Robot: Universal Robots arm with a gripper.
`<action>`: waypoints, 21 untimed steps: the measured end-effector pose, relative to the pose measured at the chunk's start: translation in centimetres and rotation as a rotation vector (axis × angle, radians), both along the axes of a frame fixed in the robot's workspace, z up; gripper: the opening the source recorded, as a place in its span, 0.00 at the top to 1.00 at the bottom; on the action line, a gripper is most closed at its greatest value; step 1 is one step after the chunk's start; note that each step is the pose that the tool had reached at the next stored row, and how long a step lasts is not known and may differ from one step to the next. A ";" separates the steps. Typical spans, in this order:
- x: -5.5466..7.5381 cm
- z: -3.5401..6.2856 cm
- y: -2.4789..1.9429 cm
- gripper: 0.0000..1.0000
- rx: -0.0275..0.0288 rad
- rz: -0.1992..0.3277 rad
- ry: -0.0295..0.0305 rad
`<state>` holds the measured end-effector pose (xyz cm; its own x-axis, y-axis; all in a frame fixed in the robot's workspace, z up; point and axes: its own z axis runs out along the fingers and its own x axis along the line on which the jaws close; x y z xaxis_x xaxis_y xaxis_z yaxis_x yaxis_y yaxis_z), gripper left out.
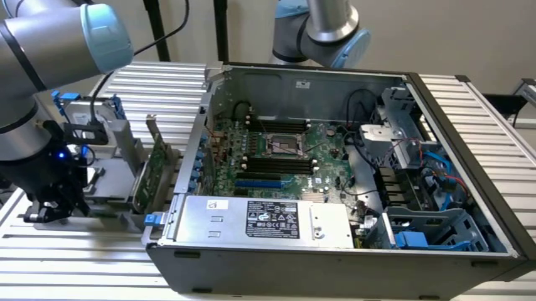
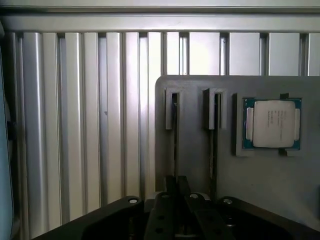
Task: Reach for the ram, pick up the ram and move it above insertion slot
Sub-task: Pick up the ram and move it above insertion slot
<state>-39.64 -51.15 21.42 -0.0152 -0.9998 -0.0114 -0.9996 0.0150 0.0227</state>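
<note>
The big open computer case (image 1: pixel 251 266) sits well off to the exterior view's right of the gripper (image 1: pixel 52 210), with the green motherboard (image 1: pixel 277 147) lying flat inside and a silver power supply box (image 1: pixel 260 219) along the near wall. Everything sits on a ribbed metal table (image 1: pixel 84 257), which runs under the gripper and out past it. The arm (image 1: pixel 50 44) comes down from the upper corner on the exterior view's left and puts the gripper low, right at the end of a grey holder (image 1: pixel 109 188).

A tall green expansion card (image 1: pixel 150 179) stands upright between the gripper and the case, on the case side of the holder.

From the wrist view, the gripper (image 2: pixel 176 186) points straight at the holder (image 2: pixel 195 165), which has two narrow slots. The ram (image 2: pixel 175 145) looks like the thin dark strip standing edge-on in the slot directly in line with the gripper, very close in front of it. Honestly can't tell if there's contact, or whether the gripper is open or closed. A square processor chip (image 2: pixel 272 124) rests in a pocket of the holder further off to the side, beyond the second slot (image 2: pixel 214 115).
</note>
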 end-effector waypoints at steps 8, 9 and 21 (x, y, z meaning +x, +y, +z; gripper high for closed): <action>0.0 3.61 0.25 0.86 -0.0002 0.004 -0.0024; 0.0 4.06 0.27 0.86 -0.0002 0.005 -0.0024; 0.4 9.40 0.47 0.86 -0.0002 0.026 -0.0024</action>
<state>-39.27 -50.68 30.82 0.0111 -0.9999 -0.0112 -0.9997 -0.0113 0.0203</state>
